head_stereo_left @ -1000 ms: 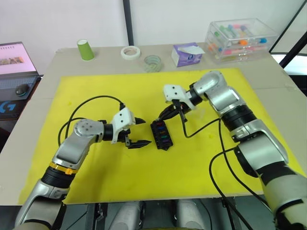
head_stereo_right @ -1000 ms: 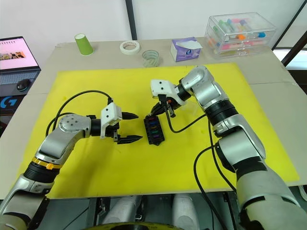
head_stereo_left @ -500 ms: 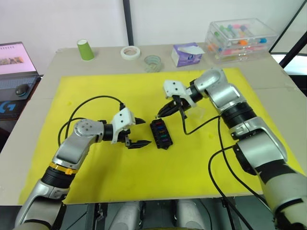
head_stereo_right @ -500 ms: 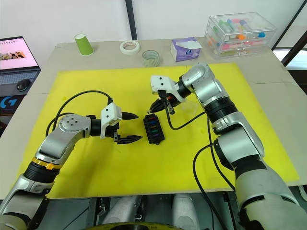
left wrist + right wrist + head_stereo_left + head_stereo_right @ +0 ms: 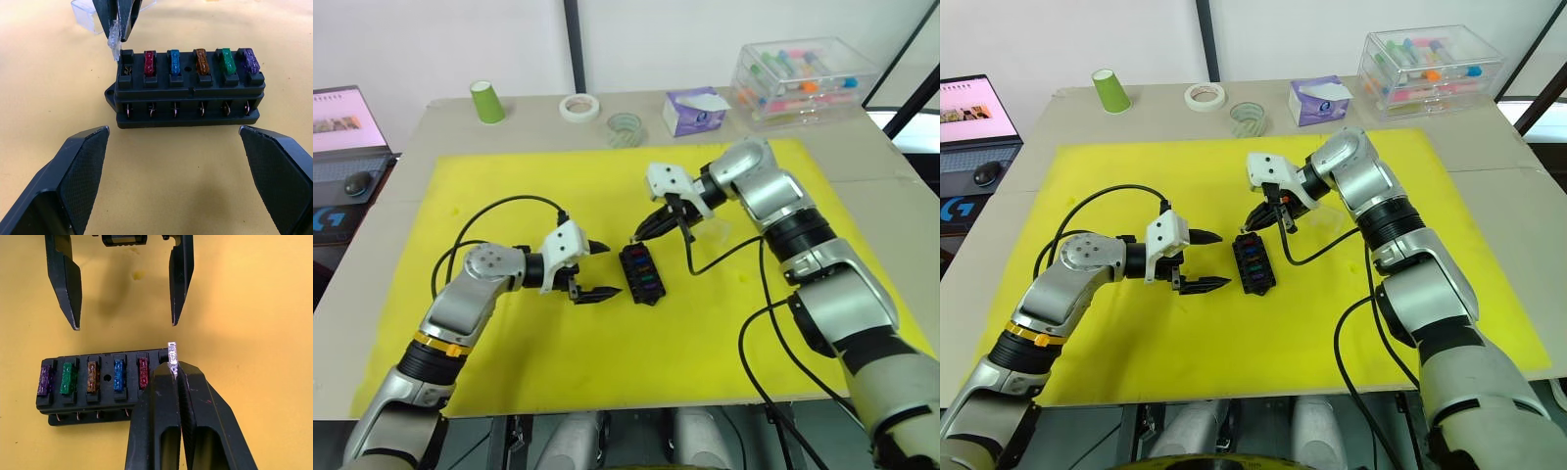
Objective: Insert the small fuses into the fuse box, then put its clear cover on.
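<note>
Right hand (image 5: 172,374) pinching thin clear fuse (image 5: 172,353) over ribbed black fuse box (image 5: 188,88), left hand (image 5: 181,181) spread wide

You have a black fuse box (image 5: 188,93) on a plain yellow mat (image 5: 509,333), its top row seated with a red fuse (image 5: 149,63), a blue fuse (image 5: 173,61), a brown-orange fuse (image 5: 200,58), a green fuse (image 5: 226,60) and a purple fuse (image 5: 250,59), while a clear, silvery fuse (image 5: 172,354) sits in the black jaws of your right gripper (image 5: 177,374). Your left gripper (image 5: 181,161) has matte black pads with a fine textured grain, and both wrists carry white housings with black cables. Farther back on the beige worktop (image 5: 440,127) you see a green cup (image 5: 487,101), a white tape roll (image 5: 578,107), a clear tape roll (image 5: 625,128), a purple-and-white tissue box (image 5: 696,110) and a clear storage box (image 5: 803,80) of pink, orange, green and blue items.
</note>
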Robot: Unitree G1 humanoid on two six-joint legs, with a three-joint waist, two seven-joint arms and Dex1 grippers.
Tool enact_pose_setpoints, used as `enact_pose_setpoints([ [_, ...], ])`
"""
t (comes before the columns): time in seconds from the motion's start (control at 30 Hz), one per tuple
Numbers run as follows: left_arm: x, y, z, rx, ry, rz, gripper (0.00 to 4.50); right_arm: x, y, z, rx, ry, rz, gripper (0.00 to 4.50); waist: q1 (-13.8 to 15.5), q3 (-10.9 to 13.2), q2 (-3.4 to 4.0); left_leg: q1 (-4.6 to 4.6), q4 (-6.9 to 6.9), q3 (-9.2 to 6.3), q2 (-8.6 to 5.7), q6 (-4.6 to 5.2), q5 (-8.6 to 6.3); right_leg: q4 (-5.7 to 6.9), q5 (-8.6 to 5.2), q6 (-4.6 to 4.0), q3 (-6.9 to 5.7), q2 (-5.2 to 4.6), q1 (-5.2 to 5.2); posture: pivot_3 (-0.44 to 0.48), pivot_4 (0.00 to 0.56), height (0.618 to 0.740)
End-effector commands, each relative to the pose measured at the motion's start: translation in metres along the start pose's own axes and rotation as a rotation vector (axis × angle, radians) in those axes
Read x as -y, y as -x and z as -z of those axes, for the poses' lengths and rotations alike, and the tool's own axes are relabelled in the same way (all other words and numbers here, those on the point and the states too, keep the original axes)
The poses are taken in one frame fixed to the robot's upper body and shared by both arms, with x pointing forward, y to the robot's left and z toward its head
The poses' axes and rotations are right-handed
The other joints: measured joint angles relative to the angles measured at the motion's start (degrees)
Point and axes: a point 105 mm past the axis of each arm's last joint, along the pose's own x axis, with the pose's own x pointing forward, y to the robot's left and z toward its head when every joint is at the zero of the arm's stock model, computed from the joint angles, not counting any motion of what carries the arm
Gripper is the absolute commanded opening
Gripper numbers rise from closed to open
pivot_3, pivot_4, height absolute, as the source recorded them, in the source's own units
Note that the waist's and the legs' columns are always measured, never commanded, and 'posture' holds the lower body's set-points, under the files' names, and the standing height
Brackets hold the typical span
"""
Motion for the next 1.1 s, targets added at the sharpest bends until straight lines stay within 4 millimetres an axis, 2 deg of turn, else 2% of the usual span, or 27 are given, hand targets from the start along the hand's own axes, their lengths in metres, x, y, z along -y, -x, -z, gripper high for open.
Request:
enact_pose_setpoints([
  [0.03, 0.001, 0.002, -0.011, 0.026, -0.048, -0.005, 4.46, 0.003, 0.001, -0.012, 0.010, 0.056, 0.009, 0.00, 0.00, 0.00, 0.00, 0.00, 0.00, 0.00, 0.00, 0.00, 0.00, 0.00, 0.00, 0.00, 0.00, 0.00, 0.00, 0.000, 0.150, 0.740],
  [1.1, 0.000, 0.003, -0.012, 0.025, -0.048, -0.010, 4.46, 0.003, -0.006, 0.003, -0.023, 0.007, -0.009, 0.00, -0.06, 0.00, 0.00, 0.00, 0.01, 0.00, 0.00, 0.00, 0.00, 0.01, 0.00, 0.00, 0.00, 0.00, 0.00, 0.000, 0.150, 0.740],
])
